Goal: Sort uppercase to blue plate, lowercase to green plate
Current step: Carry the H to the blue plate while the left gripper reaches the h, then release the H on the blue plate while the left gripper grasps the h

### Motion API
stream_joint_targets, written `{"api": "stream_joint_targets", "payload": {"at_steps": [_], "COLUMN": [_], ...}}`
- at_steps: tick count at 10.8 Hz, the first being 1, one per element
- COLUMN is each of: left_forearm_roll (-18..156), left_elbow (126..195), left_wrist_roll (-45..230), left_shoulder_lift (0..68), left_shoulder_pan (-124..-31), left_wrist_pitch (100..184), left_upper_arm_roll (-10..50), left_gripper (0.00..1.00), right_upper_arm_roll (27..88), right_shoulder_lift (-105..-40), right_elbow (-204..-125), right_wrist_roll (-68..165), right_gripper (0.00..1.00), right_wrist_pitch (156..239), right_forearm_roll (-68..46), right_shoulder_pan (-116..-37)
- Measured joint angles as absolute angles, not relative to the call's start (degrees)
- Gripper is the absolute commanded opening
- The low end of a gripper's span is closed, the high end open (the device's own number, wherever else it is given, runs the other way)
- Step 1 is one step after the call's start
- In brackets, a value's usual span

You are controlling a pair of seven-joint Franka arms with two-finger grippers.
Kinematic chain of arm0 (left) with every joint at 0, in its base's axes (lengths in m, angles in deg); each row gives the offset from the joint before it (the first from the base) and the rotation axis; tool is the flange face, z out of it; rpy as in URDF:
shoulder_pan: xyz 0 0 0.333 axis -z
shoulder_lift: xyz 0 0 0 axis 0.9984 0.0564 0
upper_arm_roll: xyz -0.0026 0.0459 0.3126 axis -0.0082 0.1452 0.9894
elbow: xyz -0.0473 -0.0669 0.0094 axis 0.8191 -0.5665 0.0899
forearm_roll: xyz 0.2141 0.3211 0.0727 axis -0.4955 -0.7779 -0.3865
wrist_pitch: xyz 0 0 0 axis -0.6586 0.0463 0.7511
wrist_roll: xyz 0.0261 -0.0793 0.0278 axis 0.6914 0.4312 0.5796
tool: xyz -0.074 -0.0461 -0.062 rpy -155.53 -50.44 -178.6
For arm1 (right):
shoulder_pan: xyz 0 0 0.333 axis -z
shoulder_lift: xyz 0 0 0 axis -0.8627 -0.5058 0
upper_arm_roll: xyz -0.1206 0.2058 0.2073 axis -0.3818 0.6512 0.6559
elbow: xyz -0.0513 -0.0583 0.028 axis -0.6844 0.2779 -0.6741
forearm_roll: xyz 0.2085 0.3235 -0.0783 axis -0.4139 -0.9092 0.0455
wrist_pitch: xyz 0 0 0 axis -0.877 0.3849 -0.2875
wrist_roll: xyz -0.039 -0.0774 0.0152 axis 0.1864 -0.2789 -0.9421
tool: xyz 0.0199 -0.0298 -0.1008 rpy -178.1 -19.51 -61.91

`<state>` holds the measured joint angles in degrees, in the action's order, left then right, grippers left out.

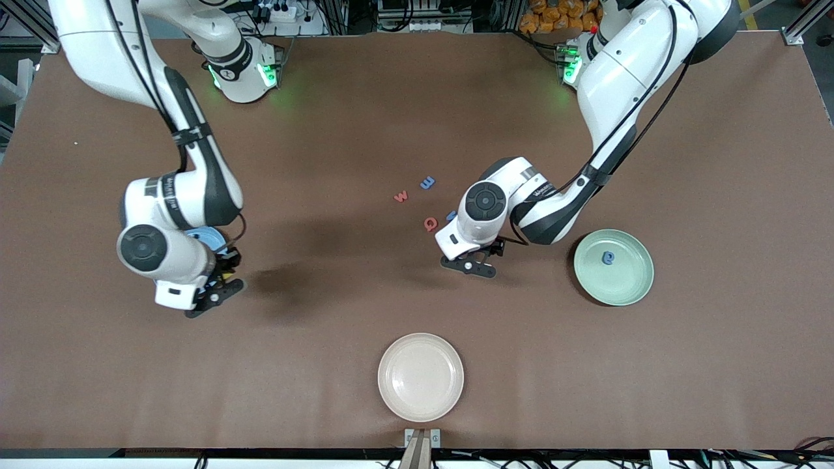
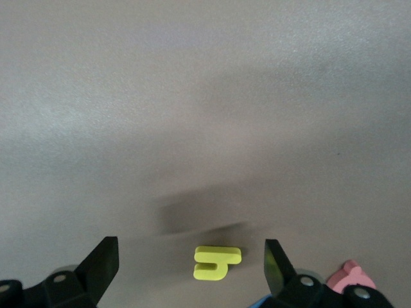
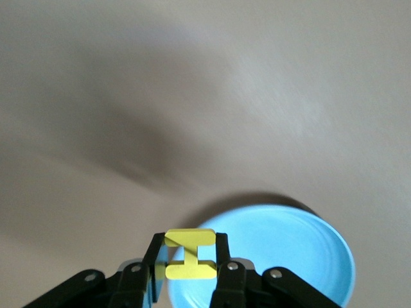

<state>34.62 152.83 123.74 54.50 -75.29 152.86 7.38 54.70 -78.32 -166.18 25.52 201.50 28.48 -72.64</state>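
Brown table (image 1: 365,117), cream plate (image 1: 421,376), cluttered background

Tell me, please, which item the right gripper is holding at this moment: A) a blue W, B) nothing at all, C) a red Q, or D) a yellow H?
D: in the right wrist view the right gripper is shut on the yellow H, carried above the edge of the blue plate.
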Motion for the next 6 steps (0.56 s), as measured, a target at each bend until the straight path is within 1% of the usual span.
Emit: {"api": "stream_joint_targets", "payload": {"at_steps": [6], "left_forearm_roll": [32.53], "left_elbow": [154.06], "left_wrist_roll": [127.94], "left_shoulder_lift": [55.16], "left_shoulder_pan": [-74.64], "left_wrist_pitch": [153.06], "left_upper_arm_roll": [7.89], "left_gripper": [1.0], "right_upper_arm_roll": [48.15], "right_shoulder_lift": [-77.37], "right_elbow": [-175.63], "right_wrist_roll": [17.98], "right_gripper": [0.18], "right_wrist_pitch": [202.14], "right_forearm_roll": [27.99], "right_shoulder_pan": [-72.53]}}
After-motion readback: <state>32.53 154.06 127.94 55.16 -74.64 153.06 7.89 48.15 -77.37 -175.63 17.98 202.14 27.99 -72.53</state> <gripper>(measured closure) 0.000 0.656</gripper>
